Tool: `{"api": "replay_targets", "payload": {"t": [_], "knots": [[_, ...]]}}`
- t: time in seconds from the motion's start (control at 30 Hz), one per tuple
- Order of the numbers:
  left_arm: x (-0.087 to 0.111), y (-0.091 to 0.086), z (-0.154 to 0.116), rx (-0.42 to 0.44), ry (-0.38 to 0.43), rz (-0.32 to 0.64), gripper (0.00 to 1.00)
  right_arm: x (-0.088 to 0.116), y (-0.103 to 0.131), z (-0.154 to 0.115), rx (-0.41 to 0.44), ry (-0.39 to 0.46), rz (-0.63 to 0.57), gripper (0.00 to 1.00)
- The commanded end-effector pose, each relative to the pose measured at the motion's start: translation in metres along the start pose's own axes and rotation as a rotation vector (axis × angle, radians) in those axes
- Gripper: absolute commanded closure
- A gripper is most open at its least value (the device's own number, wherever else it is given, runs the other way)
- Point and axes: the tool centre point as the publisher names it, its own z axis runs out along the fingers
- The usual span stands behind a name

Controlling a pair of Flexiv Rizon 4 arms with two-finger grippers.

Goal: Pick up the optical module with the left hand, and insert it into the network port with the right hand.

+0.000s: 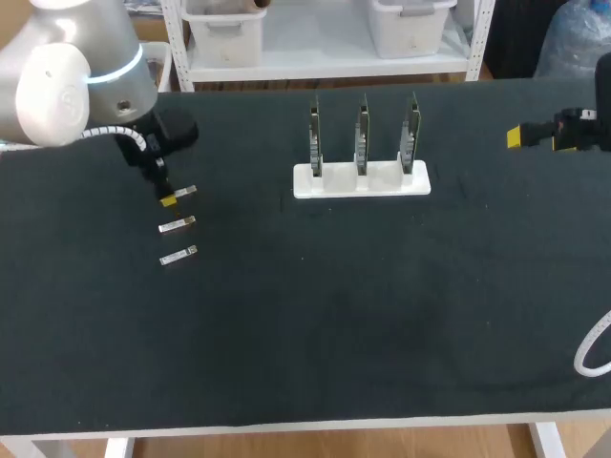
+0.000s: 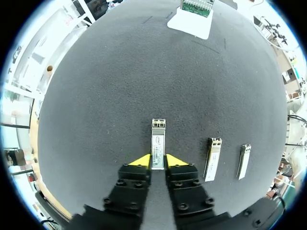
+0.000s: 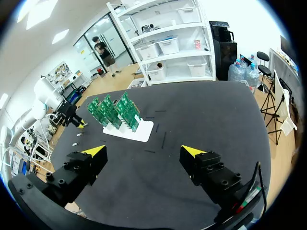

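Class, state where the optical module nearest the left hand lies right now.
At the head view's left, the optical module lies gripped by the left hand, at the rear end of a row with two other modules.

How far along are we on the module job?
Nothing is finished. In hand: the left gripper is closed on one module, not visibly lifted off the table; two spare modules lie beside it. Left: lifting, passing it to the open right gripper, and plugging it into a board in the white rack.
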Motion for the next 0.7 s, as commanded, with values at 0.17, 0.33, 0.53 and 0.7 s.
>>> {"api": "replay_targets", "payload": {"t": [0.17,0.33,0.53,0.7], "knots": [[0.002,0.001,-0.001,0.003,-0.012,-0.019,1.0,0.001,0.001,-0.002,0.003,0.0,0.0,0.0],[-0.001,0.001,-0.008,-0.002,-0.057,-0.061,1.0,0.001,0.001,-0.002,0.003,0.0,0.0,0.0],[-0.008,0.001,-0.024,-0.02,-0.153,-0.115,1.0,0.001,0.001,-0.002,0.003,0.0,0.0,0.0],[-0.018,0.0,-0.044,-0.034,-0.275,-0.174,1.0,0.001,0.001,-0.002,0.003,0.0,0.0,0.0]]}}
